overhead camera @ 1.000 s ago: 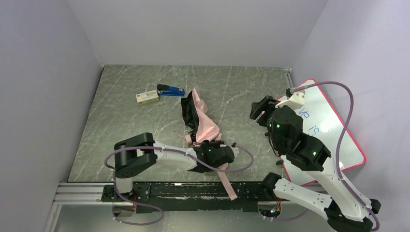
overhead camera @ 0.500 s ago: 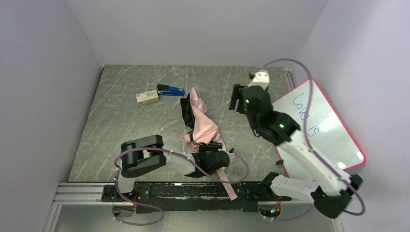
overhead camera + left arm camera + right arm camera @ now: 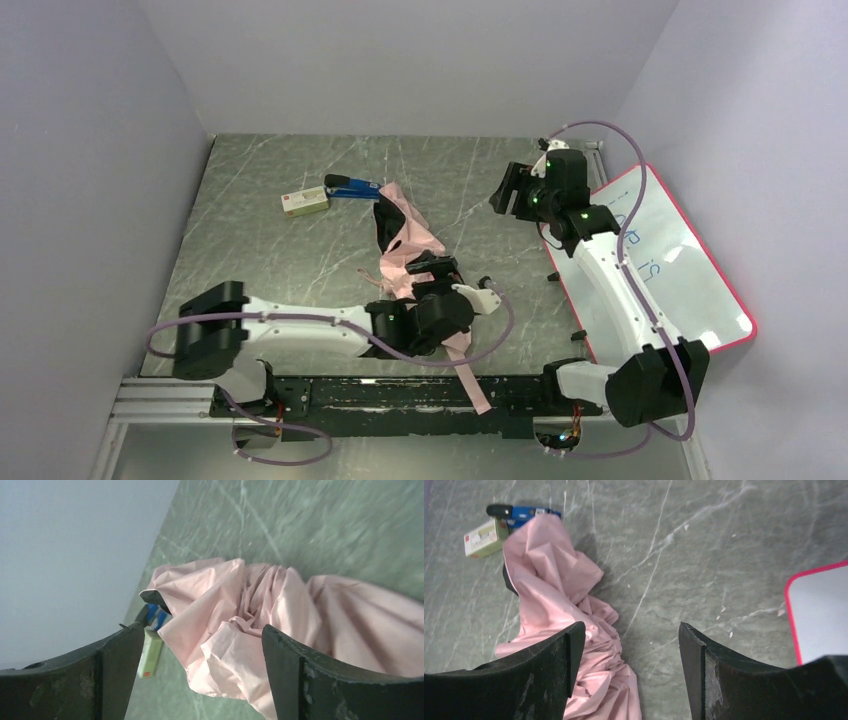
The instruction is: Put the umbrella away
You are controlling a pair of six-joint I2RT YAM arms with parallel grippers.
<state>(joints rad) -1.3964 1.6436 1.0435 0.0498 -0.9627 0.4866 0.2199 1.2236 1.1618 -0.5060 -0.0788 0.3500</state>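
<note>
Top external, held against a second back: catches the left arm (image 3: 300,322) lifting up off the umbrella, and finds the left jaws sprung wide apart after standing almost shut at the near end of the umbrella (image 3: 408,245). Places them now well above the gathered pink cloth, clamped on nothing. Bears this out from the left wrist: shows two dark fingers (image 3: 112,672) set well apart, crumpled fabric filling the gap ahead, no pinch on it. Catches the right arm (image 3: 615,280) too, swung off the whiteboard (image 3: 700,280) and out over the far right of the table, right jaws apart and empty, aimed leftward at the umbrella yet well clear of it. From the right wrist, sees bare table between the fingers (image 3: 549,680) and pink cloth off to the left. Leaves the umbrella itself mid-table, loose and rumpled, black lining showing on its left side, nudged slightly, far corner against the blue stapler (image 3: 352,186) beside the small box (image 3: 304,202), with the strap (image 3: 472,385) trailing over the near rail. Reads as a release ahead of a fresh hold rather than progress: nothing folded, nothing wrapped, nothing carried off. Calls for a new grip, probably from both ends, before any tidying.
</note>
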